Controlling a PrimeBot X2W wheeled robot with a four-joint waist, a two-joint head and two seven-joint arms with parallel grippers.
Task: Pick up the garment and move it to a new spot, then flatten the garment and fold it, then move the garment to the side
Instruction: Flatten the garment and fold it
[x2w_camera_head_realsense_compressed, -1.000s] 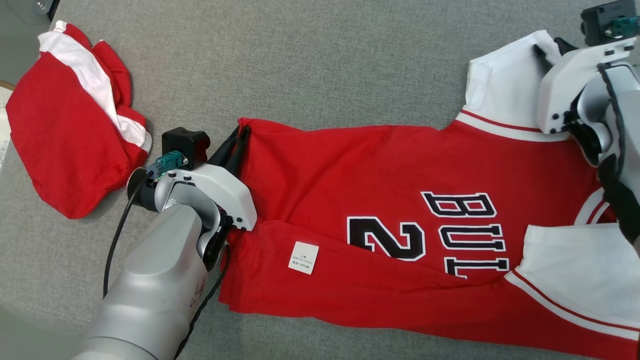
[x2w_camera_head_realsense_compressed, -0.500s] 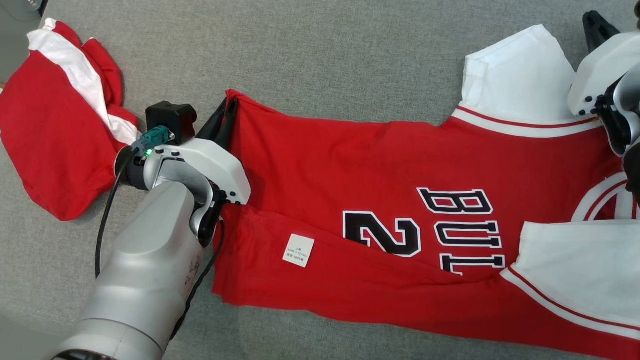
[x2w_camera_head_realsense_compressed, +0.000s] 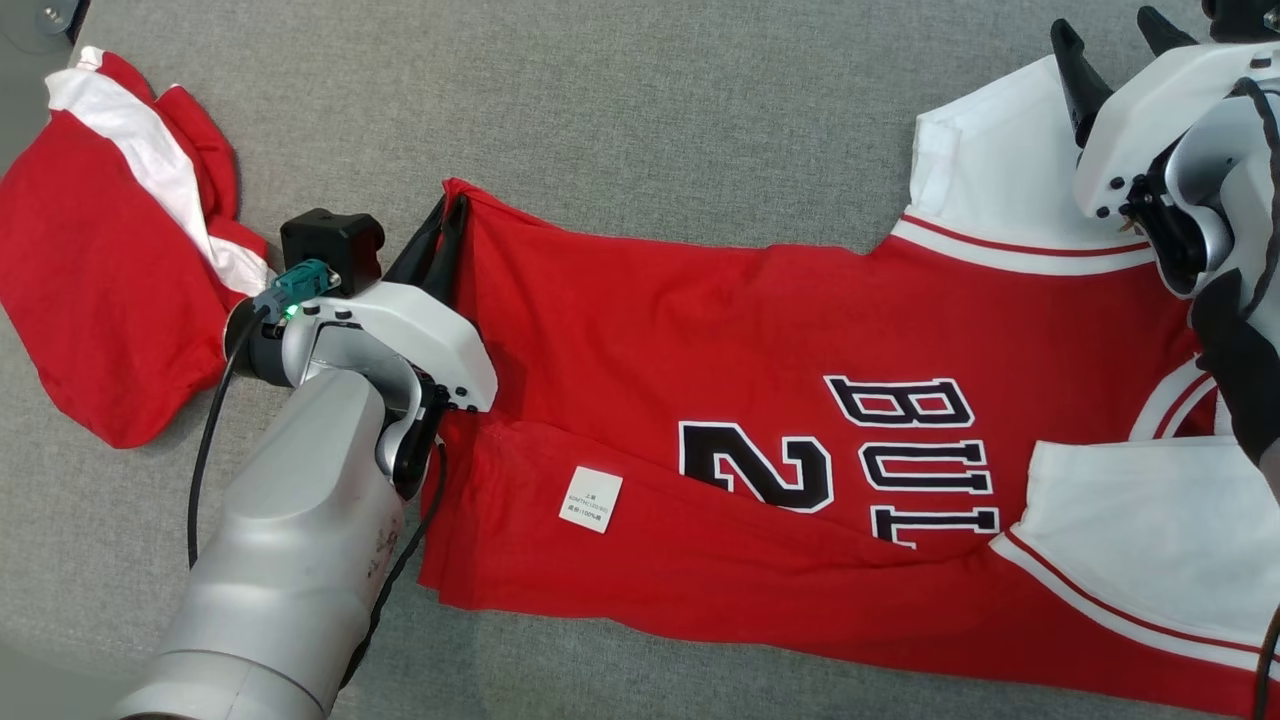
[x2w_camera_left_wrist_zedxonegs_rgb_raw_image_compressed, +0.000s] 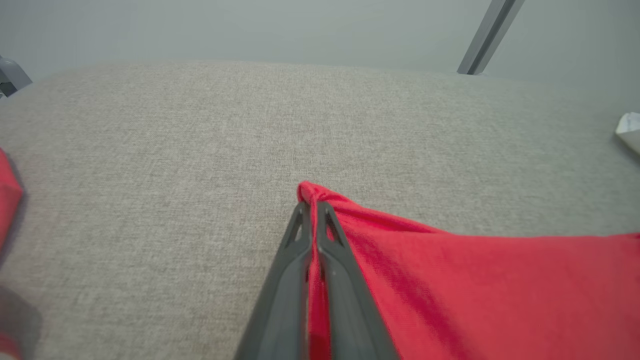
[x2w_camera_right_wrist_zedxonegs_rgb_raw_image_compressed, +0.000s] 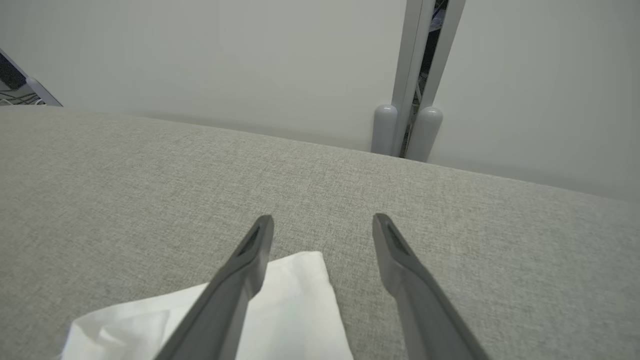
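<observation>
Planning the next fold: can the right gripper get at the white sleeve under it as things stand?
Probably yes: the right gripper hangs open just over the white sleeve, and nothing lies between it and the cloth.

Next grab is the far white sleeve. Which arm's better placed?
Right. The right pincer stands open directly over the white sleeve at its corner, so it likely needs just a short drop. The left pincer is shut on the jersey at its hem corner, at the opposite end.

Grey woven-fabric work surface (x2w_camera_head_realsense_compressed: 640, 90) extends to its far edge, behind which plain pale grey wall panels (x2w_camera_right_wrist_zedxonegs_rgb_raw_image_compressed: 200, 50) meet at a rounded grey double post (x2w_camera_right_wrist_zedxonegs_rgb_raw_image_compressed: 407, 125); lighting even.
</observation>
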